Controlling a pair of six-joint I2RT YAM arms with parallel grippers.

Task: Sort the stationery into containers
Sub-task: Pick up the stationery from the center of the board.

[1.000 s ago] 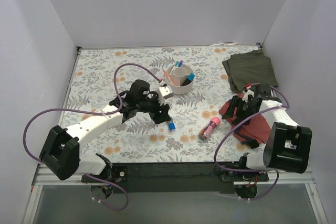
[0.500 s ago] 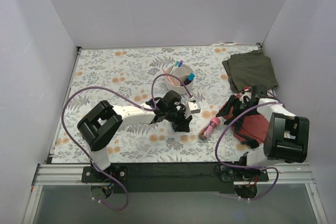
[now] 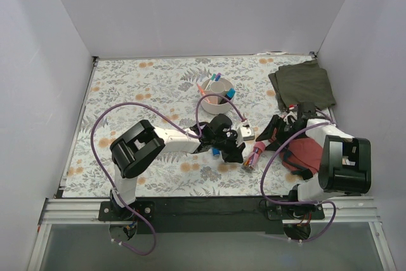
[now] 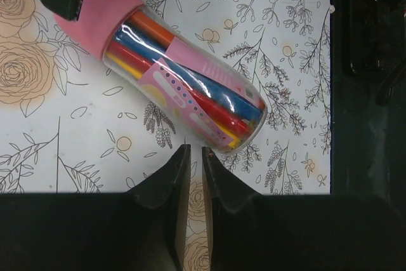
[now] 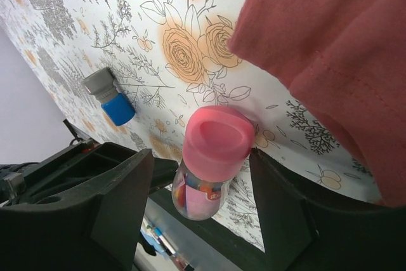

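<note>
Overhead, the round cup (image 3: 219,103) stands well beyond both grippers with several pens (image 3: 216,79) already upright in it, so much of the sorting looks done. Two pieces are left on the floral table (image 3: 127,87): a pink-capped tube (image 3: 254,155) and a short grey-blue stub (image 3: 216,152). The left gripper (image 3: 236,150) reaches across between them, the stub just behind it and the tube just ahead. The right gripper (image 3: 265,136) comes at the tube's far end from the other side, with a red cloth (image 3: 303,152) under and behind its wrist.

In the left wrist view, the left gripper's fingers (image 4: 174,176) are drawn together to a thin slit and hold nothing. The tube, clear and packed with coloured pens, lies slantwise just past their tips, not touching as far as I can tell. A dark block overlaps its pink cap at the far end.

In the right wrist view, the right gripper's jaws are spread wide and stand either side of the tube's pink cap (image 5: 216,134). One finger seems against it, while floral table shows between the cap and the other, so it is not clamped. The stub lies off to one side beyond the fingers.

By my reckoning the tube is the piece in hand, and both it and the stub are not yet in the cup.
</note>
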